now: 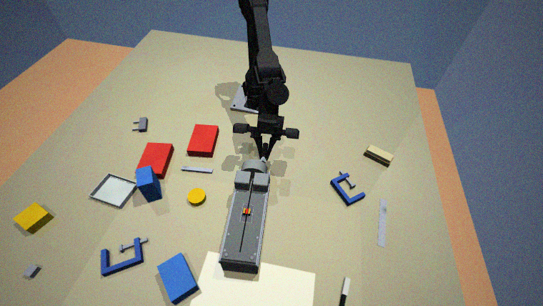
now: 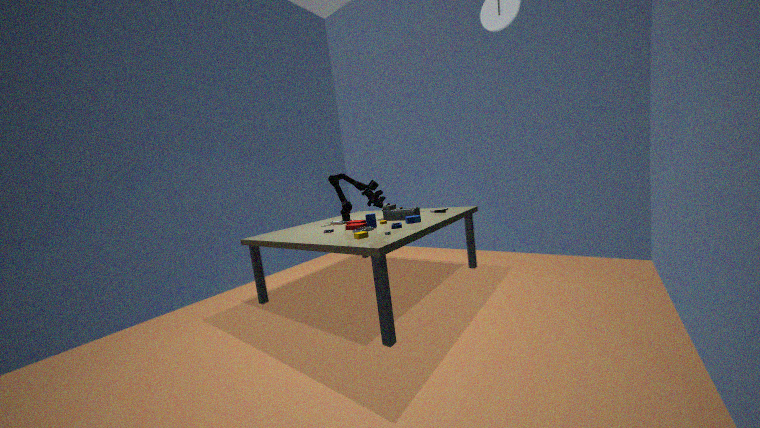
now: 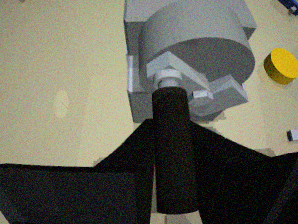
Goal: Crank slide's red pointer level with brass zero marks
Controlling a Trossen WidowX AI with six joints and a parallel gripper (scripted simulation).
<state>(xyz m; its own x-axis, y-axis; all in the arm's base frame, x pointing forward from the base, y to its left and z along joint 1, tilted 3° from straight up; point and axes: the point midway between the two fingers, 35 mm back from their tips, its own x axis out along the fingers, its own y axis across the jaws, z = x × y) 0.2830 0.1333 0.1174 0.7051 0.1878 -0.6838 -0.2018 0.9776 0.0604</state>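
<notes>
The grey machine (image 1: 239, 235) (image 2: 399, 214) (image 3: 200, 55) lies lengthwise with its round crank housing (image 1: 253, 165) toward the arm. The red pointer (image 1: 246, 211) sits on the slide, between two small brass marks; at this size it looks about level with them, but a slight offset cannot be told. My gripper (image 1: 264, 154) (image 3: 164, 125) is shut on the black crank handle (image 3: 173, 185), one finger on each side of it. The light grey crank arm (image 3: 186, 75) joins the handle's far end at the front of the housing.
Left of the machine are a yellow disc (image 1: 196, 196) (image 3: 283, 65), an upright blue block (image 1: 148, 184), two red blocks (image 1: 203, 139) (image 1: 156, 159) and a tray (image 1: 93, 194). A blue clamp (image 1: 341, 189) lies to its right. White paper (image 1: 289, 284) lies at its far end.
</notes>
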